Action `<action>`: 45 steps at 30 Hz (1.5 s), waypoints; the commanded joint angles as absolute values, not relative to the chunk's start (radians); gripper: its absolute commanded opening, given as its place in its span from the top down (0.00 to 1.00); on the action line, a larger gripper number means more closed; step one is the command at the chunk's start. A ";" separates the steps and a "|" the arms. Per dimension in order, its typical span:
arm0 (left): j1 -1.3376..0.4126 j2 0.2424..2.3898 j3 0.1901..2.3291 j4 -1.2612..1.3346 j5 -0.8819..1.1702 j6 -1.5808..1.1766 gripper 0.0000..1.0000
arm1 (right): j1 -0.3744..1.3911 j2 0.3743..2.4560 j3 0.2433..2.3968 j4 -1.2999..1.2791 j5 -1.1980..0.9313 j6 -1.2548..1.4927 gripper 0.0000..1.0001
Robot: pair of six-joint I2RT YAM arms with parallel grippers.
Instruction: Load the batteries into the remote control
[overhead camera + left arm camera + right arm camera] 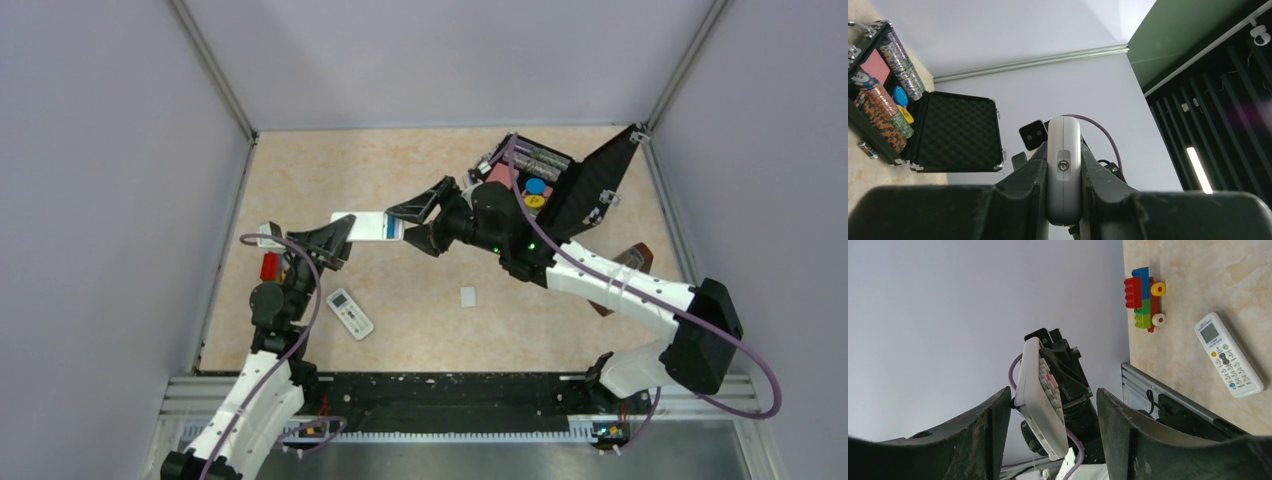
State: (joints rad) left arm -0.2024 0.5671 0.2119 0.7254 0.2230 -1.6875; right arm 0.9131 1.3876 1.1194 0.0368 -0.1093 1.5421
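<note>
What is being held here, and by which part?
The left gripper is shut on one end of the remote. The right gripper is open, its fingers on either side of the other end without clamping it.

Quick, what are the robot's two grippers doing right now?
Left gripper: shut on the remote control.
Right gripper: open, holding nothing.

left pincer (1064, 150): clamped on remote control (370, 226) | right pincer (1053, 392): spread open
</note>
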 commanded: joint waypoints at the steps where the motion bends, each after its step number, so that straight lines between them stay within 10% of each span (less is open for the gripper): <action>1: -0.201 0.584 0.231 0.905 0.162 -1.722 1.00 | 0.917 1.361 1.101 0.055 -0.161 1.543 0.40; 45: -0.201 0.642 0.241 0.959 0.068 -1.861 1.00 | 0.928 1.404 1.076 0.170 -0.183 1.459 0.90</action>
State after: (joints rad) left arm -0.2127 0.6884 0.2054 0.9222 0.2249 -1.7702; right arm 0.9138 1.3888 1.0546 0.2760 -0.1635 1.5600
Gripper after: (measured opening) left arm 0.255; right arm 0.311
